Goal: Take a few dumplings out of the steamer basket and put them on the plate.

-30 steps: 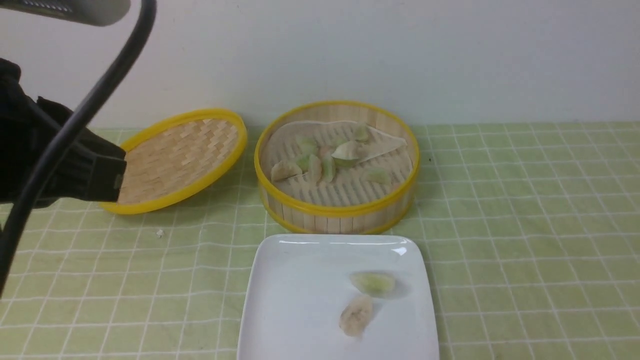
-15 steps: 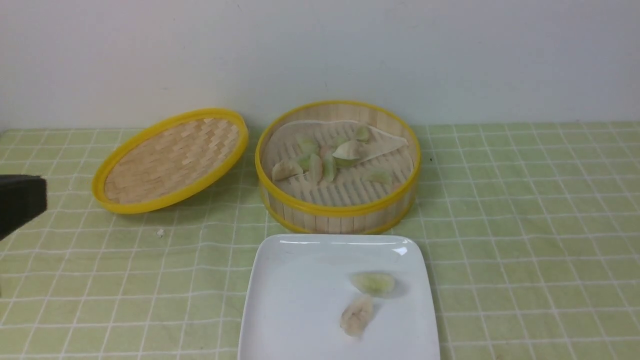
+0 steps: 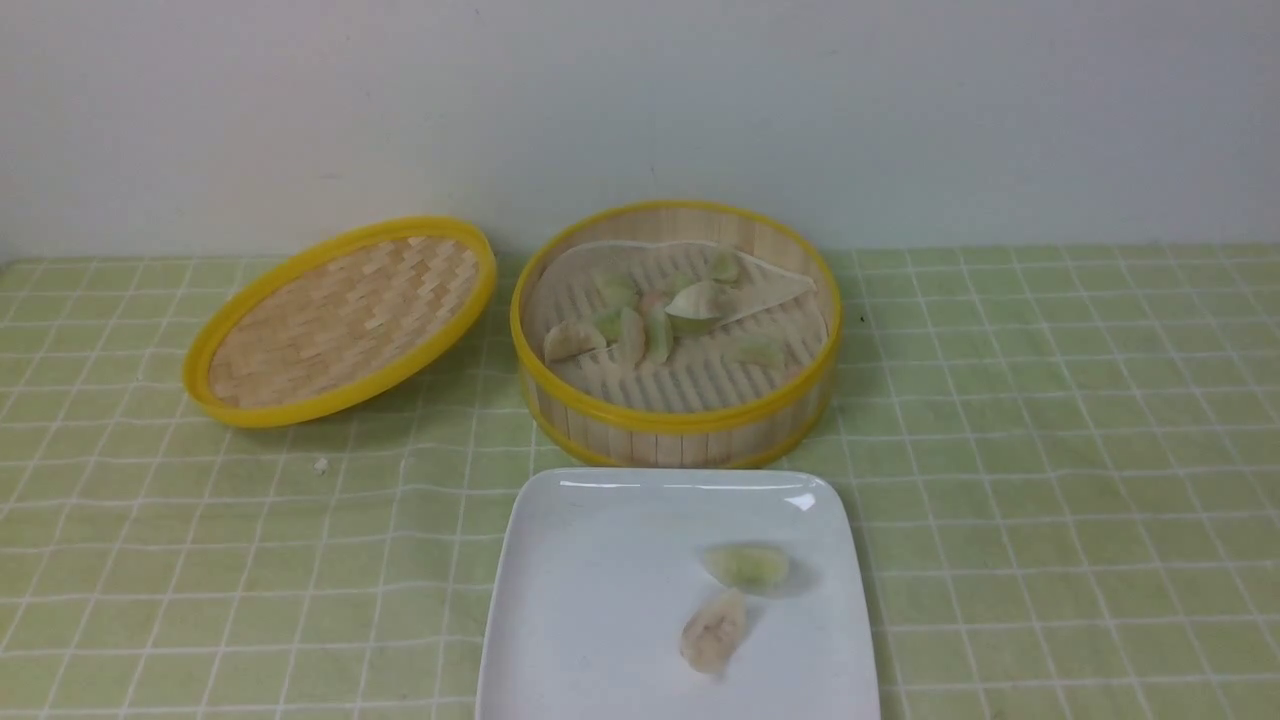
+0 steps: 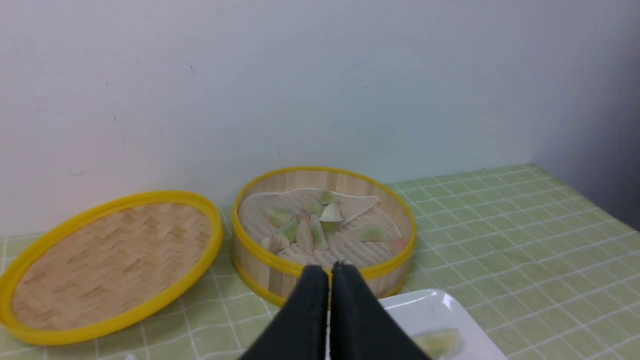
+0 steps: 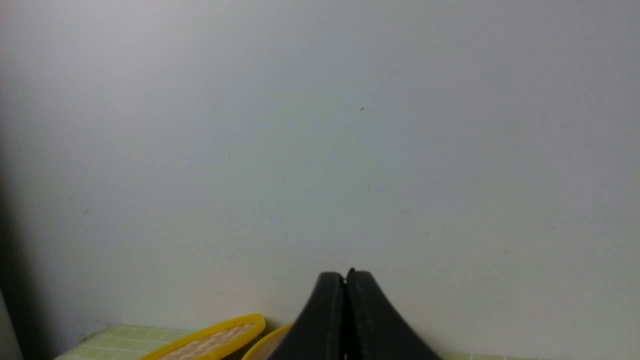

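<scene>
The steamer basket (image 3: 676, 416) stands at the back middle of the table, with several green and beige dumplings (image 3: 640, 325) on its paper liner. In front of it sits the white plate (image 3: 590, 600), carrying a green dumpling (image 3: 746, 565) and a beige dumpling (image 3: 713, 631). Neither arm shows in the front view. In the left wrist view my left gripper (image 4: 329, 272) is shut and empty, raised on the near side of the basket (image 4: 260, 260), with the plate (image 4: 425, 312) beside it. My right gripper (image 5: 345, 276) is shut and empty, facing the wall, with only a sliver of the basket rim (image 5: 265, 342) showing.
The flat woven lid (image 3: 340, 320) with its yellow rim leans tilted to the left of the basket. A green checked cloth (image 3: 1050, 450) covers the table. A small white crumb (image 3: 320, 465) lies near the lid. A pale wall rises just behind the basket.
My left arm and its cable have pulled back to the left and out of the front view. The basket, lid, plate and dumplings have not moved.
</scene>
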Controlling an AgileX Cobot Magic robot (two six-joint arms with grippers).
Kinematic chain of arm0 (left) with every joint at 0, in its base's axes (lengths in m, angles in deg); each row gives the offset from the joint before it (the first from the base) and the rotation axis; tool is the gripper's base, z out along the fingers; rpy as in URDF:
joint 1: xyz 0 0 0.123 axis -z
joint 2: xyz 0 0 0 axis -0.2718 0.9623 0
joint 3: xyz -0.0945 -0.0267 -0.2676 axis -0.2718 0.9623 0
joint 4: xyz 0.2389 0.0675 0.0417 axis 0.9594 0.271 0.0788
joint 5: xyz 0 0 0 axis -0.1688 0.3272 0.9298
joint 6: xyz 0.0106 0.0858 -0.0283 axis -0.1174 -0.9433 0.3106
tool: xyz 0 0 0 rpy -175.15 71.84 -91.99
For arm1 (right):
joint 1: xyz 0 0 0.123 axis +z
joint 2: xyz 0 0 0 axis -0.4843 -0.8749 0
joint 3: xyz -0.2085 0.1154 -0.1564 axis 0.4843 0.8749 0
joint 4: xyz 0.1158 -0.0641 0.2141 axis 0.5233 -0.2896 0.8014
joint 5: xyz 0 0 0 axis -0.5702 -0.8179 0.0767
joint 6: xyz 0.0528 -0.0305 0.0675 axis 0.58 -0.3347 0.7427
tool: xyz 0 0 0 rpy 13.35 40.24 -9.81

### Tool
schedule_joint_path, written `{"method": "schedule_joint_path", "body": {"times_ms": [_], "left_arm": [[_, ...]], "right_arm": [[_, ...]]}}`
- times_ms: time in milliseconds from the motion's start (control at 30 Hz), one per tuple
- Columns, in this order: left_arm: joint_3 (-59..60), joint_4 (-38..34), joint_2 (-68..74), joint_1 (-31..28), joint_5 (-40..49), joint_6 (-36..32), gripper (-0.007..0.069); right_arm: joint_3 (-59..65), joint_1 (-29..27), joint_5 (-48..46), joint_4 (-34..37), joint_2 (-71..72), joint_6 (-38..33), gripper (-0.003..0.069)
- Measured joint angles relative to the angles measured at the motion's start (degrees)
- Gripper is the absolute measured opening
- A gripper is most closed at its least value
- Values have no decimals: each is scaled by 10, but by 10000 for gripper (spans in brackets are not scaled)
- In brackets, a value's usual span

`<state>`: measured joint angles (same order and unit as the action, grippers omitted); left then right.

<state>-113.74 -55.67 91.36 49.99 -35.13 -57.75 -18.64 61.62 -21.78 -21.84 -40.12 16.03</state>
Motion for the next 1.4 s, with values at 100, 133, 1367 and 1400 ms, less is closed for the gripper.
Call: {"method": "schedule_joint_path", "body": {"times_ms": [100,133,1367,1400], "left_arm": [[3,9,-1,0,14,-5,-6],[5,10,-1,0,14,-5,-6],[373,-199,-143,-302,-131,-300,-6],[373,-199,-143,-302,-131,-300,-6]], "right_arm": [[0,0,0,0,0,0,-15],[0,0,0,0,0,0,-15],[0,0,1,-2,1,1,-15],[0,0,1,-2,1,1,-15]]}}
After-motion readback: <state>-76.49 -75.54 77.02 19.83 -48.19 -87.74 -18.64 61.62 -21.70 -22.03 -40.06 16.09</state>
